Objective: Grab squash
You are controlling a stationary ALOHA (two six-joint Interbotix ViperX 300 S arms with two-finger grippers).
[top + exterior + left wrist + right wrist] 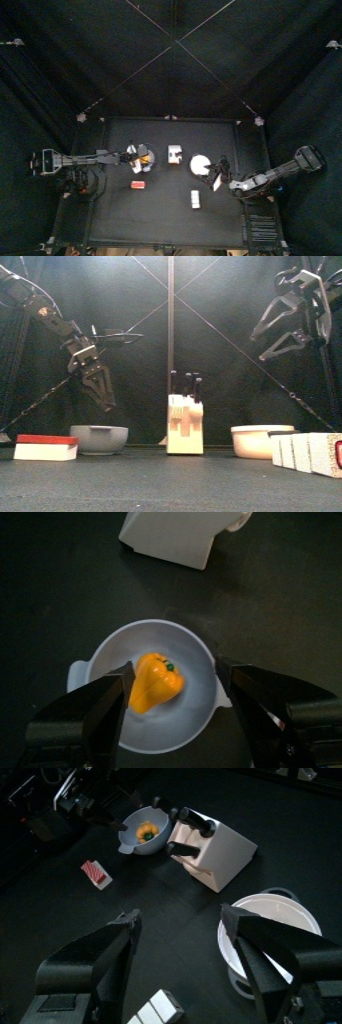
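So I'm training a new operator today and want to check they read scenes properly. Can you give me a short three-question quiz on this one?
1. True or false: the left hand is already shut on the orange-yellow squash.
2. Where does the squash lie? A) in the grey round bowl B) in the white round bowl C) on the red flat box
3. Which thing stands between the two bowls in the front view?

Key: 1 false, its jaws stand open above the bowl. 2 A. 3 the pale wooden knife block with black handles.
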